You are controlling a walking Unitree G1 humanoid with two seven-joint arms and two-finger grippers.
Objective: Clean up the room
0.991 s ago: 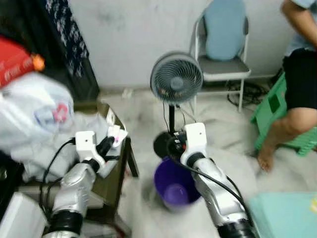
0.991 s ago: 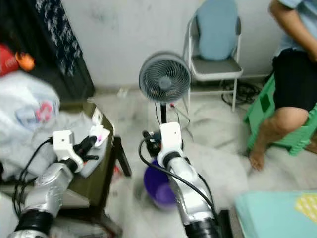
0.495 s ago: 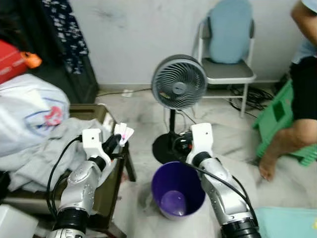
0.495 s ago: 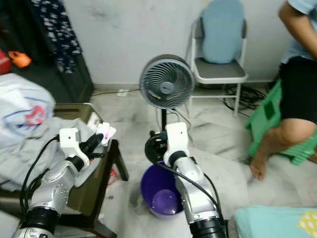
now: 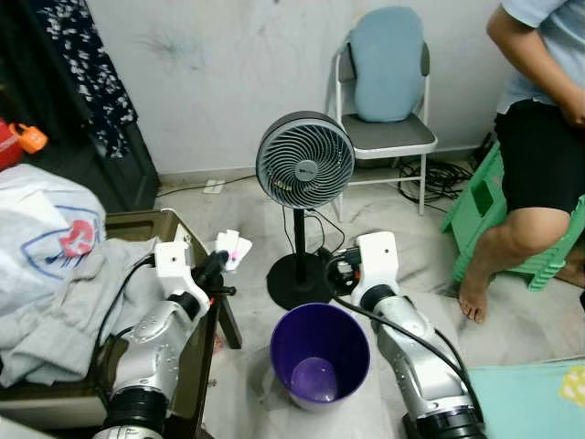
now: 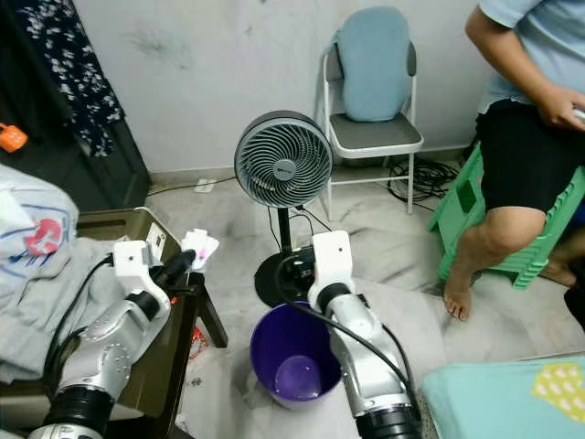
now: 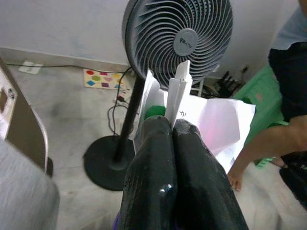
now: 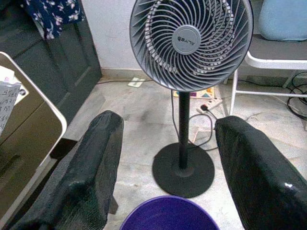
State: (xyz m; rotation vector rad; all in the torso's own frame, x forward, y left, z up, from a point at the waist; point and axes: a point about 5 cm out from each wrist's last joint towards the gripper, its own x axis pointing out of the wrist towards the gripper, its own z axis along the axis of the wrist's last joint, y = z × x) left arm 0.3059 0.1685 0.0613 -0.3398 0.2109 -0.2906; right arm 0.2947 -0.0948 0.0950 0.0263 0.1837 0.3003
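Left end effector (image 5: 219, 262): clenched on folded paper scraps (image 7: 192, 112), held above worktop (image 5: 137, 224) corner, left of purple bin (image 5: 320, 352). Likely feather-light, thin, limp, easily creased; pinch at folded spine, not loose pink-tinted edge. Right end effector (image 8: 168, 158): released, fingers spread, above bin rim, facing ribbed grey fan (image 5: 304, 165). Bin: smooth, round, rigid plastic.

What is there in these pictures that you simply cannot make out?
- Print on the paper scraps: left wrist view, too small, partly hidden behind the left gripper's fingers.
- Purple bin's underside: eye views, hidden by the bin itself.
- Person's upper body: cut off by the frame edge.
- Table top: covered by grey clothes.
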